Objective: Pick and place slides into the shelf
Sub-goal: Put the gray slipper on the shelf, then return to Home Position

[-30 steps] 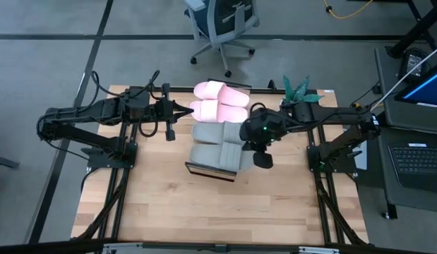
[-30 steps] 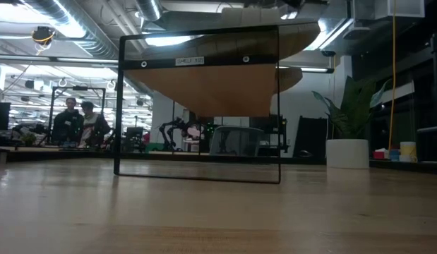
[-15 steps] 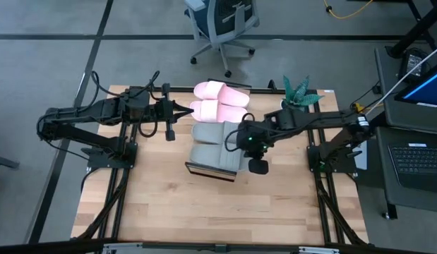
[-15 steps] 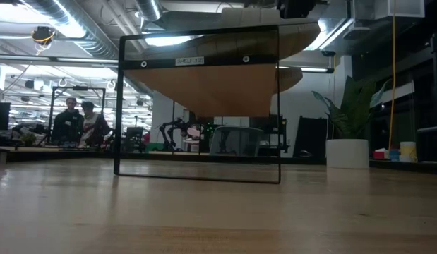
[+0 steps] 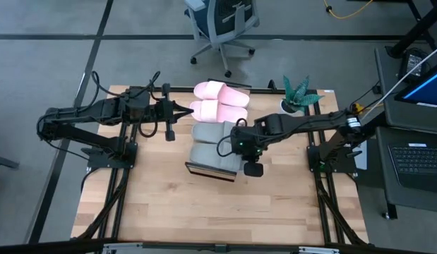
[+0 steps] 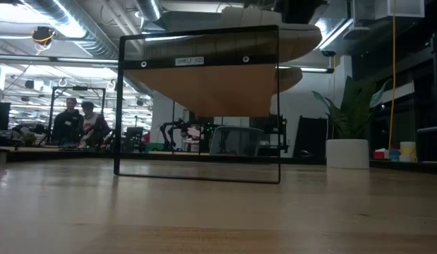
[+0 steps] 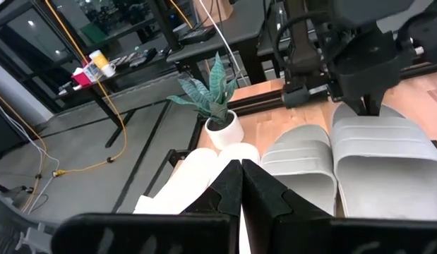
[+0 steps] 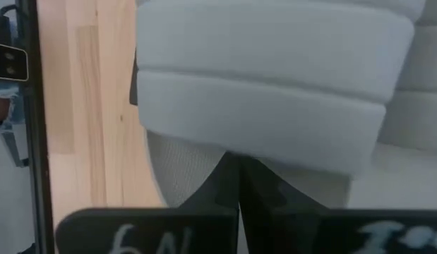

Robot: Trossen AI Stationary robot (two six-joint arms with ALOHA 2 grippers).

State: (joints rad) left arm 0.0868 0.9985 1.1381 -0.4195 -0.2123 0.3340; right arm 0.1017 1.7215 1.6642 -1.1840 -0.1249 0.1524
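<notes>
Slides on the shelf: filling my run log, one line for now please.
slides: four on shelf | right gripper: shut, at grey slide | left gripper: shut, by pink

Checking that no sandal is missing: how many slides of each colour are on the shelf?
Pale pink slides: 2
Grey-green slides: 2
Total: 4, all on the shelf, with the right gripper over the grey-green pair.
</notes>
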